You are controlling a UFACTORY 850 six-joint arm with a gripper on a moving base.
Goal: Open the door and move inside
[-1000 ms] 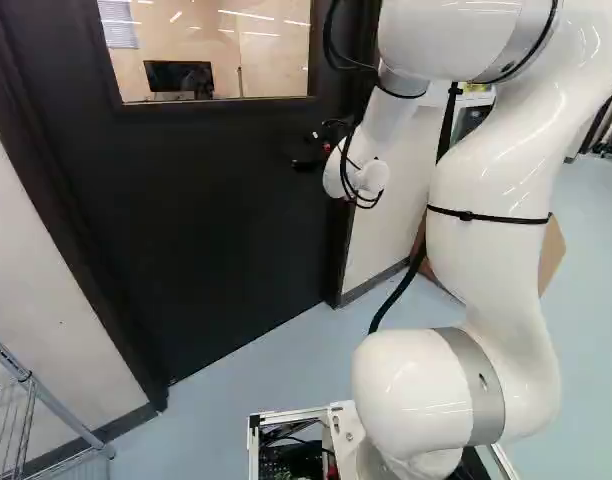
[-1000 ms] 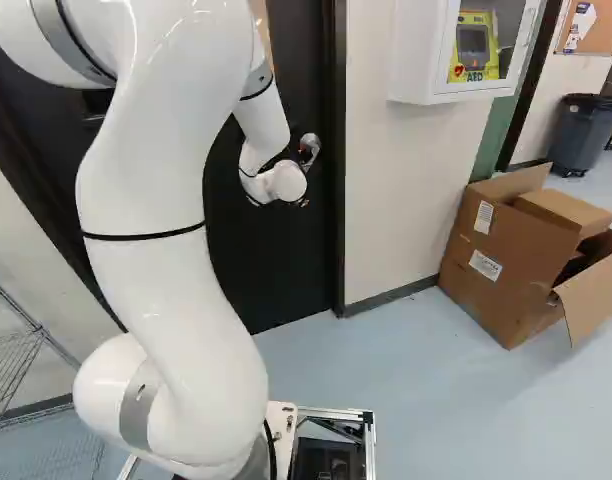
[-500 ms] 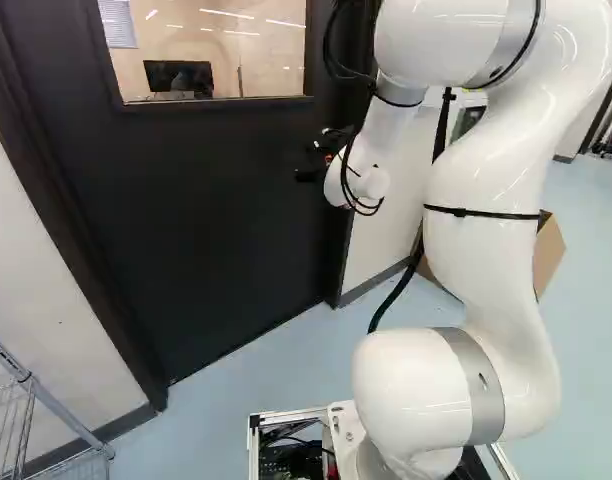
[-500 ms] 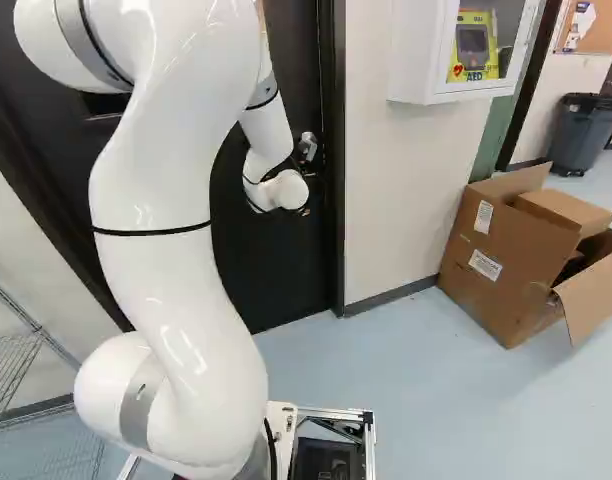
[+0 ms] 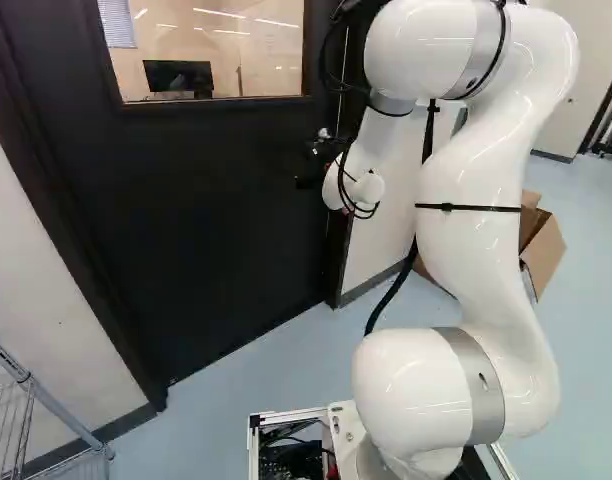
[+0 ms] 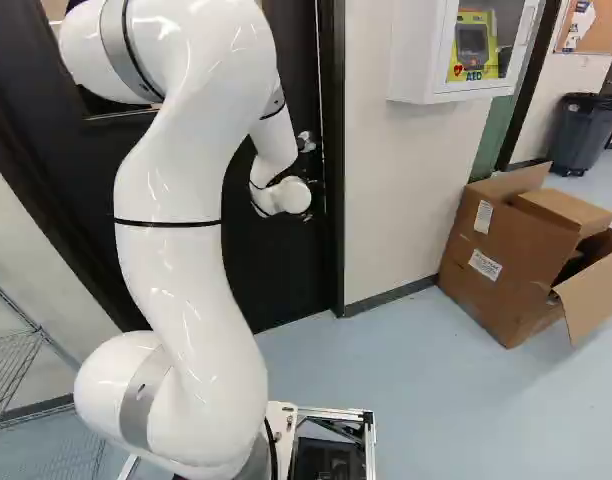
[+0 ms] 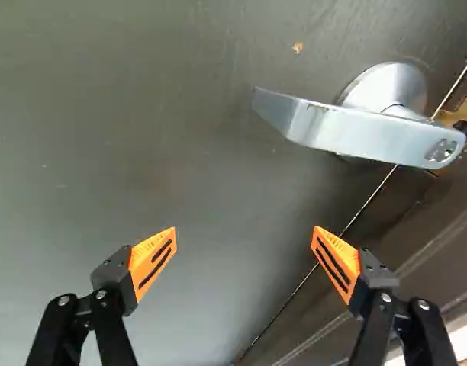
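Door (image 5: 206,220) ahead of the arm, slightly ajar; its lever handle (image 7: 363,136) lies ahead of the gripper (image 7: 244,229), beyond the fingertips and offset toward the door frame (image 6: 334,250). Change over the last second: the arm (image 5: 471,240) has swung at its upper links, leftward in the left base view and rightward in the right base view, while its wrist end has shifted only a little, ending slightly lower against the door. Base: no motion noted; the cardboard box (image 6: 501,265) and wire rack (image 5: 51,400) hold their places in the views. Door panel, though, has come slightly away from its frame. Gripper state: released, fingers spread wide, nothing between them, handle not touched. Handle: the bar runs from its round mount near the latch edge back across the panel, a little tilted in the wrist view. Reading: the arm is being reposed to line up on the handle, and the door is already unlatched, with pushing it open and entry to come. Next move probably calls for shifting toward the latch side and forward, so that the bar can be pressed or gripped. Risk: a finger on that side may strike the frame, or the tips may slide off the smooth metal.
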